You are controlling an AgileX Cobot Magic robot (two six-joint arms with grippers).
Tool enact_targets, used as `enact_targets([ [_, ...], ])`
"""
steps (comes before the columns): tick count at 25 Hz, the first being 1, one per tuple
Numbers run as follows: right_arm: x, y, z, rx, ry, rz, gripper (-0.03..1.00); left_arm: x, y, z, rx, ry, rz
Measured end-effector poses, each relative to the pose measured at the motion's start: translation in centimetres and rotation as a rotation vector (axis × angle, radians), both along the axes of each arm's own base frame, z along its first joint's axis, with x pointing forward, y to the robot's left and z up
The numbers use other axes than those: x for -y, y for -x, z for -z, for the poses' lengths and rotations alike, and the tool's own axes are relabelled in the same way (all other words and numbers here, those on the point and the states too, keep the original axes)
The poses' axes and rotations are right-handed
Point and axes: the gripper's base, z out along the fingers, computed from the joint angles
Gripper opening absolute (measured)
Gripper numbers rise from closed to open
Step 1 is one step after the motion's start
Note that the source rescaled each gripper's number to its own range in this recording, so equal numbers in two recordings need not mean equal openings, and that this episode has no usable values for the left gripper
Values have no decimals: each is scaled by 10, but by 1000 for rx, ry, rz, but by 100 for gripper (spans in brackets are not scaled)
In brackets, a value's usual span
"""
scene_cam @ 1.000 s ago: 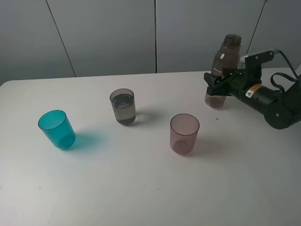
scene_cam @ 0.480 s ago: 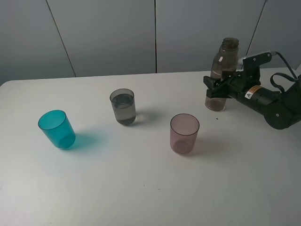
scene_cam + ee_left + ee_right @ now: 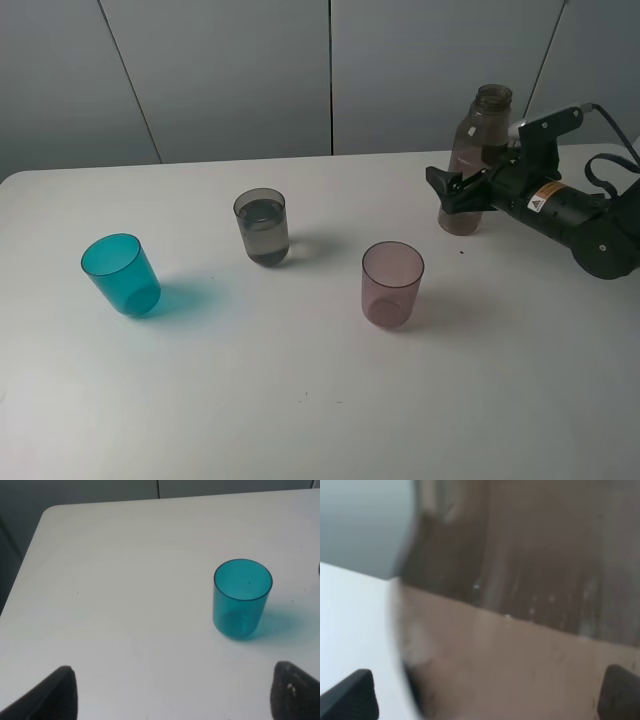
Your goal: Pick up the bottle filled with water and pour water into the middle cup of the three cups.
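Observation:
The smoky grey-brown bottle [image 3: 478, 150] stands upright on the table at the back right and fills the right wrist view [image 3: 520, 605]. My right gripper [image 3: 460, 198] is around its lower part with the jaws spread wide, so it is open. The middle cup [image 3: 262, 227], smoky grey, stands upright left of centre with water in it. The teal cup [image 3: 121, 275] stands at the left and the pink-mauve cup [image 3: 392, 284] right of centre. My left gripper [image 3: 170, 695] is open and empty, short of the teal cup [image 3: 242, 599]; it is out of the exterior high view.
The white table [image 3: 300, 400] ends at a grey panelled wall [image 3: 230, 70] behind. The right arm's black body [image 3: 580, 215] and its cable lie over the table's back right corner. The table's left corner [image 3: 47, 515] shows in the left wrist view.
The bottle came down from a slight lift and tilt to stand upright on the table. The right gripper's jaws have spread apart around it. The cups have not moved.

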Motion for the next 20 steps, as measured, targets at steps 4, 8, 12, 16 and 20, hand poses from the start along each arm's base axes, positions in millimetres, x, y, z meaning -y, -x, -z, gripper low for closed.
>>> enact_targets([
  [4,4,25,-4,-20,53,26,99,0,0,0,0,0,0],
  [8,13,51,-11,-45,85,118,99,0,0,0,0,0,0],
  [12,20,75,-25,-51,82,188,99,0,0,0,0,0,0],
  [16,23,90,-53,-17,44,229,99,0,0,0,0,0,0],
  [20,25,103,-97,-31,-26,262,99,0,0,0,0,0,0],
])
